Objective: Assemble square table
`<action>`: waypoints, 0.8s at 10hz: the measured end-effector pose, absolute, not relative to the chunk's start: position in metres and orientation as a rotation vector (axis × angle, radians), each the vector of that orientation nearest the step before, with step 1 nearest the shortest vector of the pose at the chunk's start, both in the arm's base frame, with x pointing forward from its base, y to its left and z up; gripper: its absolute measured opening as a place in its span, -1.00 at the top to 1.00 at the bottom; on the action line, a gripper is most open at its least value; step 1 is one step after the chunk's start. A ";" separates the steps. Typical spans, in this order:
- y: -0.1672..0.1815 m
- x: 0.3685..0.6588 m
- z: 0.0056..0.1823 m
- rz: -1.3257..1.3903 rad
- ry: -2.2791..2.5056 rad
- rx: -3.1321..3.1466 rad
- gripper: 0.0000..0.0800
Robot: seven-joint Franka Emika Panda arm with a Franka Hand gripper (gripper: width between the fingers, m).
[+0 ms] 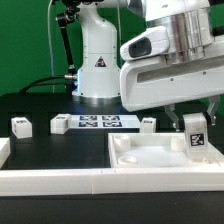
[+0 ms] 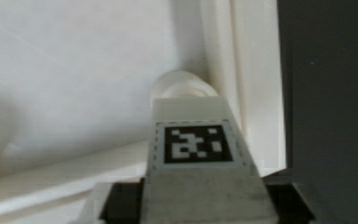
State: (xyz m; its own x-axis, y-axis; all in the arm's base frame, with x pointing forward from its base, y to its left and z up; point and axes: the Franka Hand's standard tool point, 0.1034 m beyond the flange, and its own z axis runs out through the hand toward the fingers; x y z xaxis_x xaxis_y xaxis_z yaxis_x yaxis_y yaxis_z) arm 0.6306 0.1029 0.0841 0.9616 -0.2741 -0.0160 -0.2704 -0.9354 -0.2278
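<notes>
The square table's top [image 1: 150, 158] is a white slab with a raised rim, lying at the front on the exterior view's right. My gripper [image 1: 194, 118] hangs over its near right corner, shut on a short white table leg [image 1: 195, 132] that carries a black-and-white tag. In the wrist view the leg [image 2: 194, 140] stands between my dark fingers [image 2: 119, 202]. Its far end is next to a round socket in the slab's corner [image 2: 190, 85], beside the rim [image 2: 247, 60]. Whether the end touches the slab I cannot tell. Three more legs [image 1: 20, 125] [image 1: 58, 125] [image 1: 148, 123] lie on the black table.
The marker board [image 1: 100, 122] lies flat in front of the robot's base [image 1: 98, 70]. Long white barrier rails [image 1: 50, 182] run along the front edge and up the exterior view's left side. Black table surface [image 2: 336, 80] shows just outside the slab's rim.
</notes>
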 end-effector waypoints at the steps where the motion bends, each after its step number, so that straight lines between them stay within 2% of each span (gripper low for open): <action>1: 0.105 0.630 0.084 -0.013 0.503 -2.869 0.27; 8: 0.110 0.627 0.085 0.059 1.277 -2.654 0.27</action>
State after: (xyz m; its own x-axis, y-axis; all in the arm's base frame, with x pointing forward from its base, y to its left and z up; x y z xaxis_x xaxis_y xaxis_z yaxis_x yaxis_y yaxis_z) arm 0.6273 0.1104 0.0845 0.6267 -0.7699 -0.1202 -0.7778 -0.6083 -0.1582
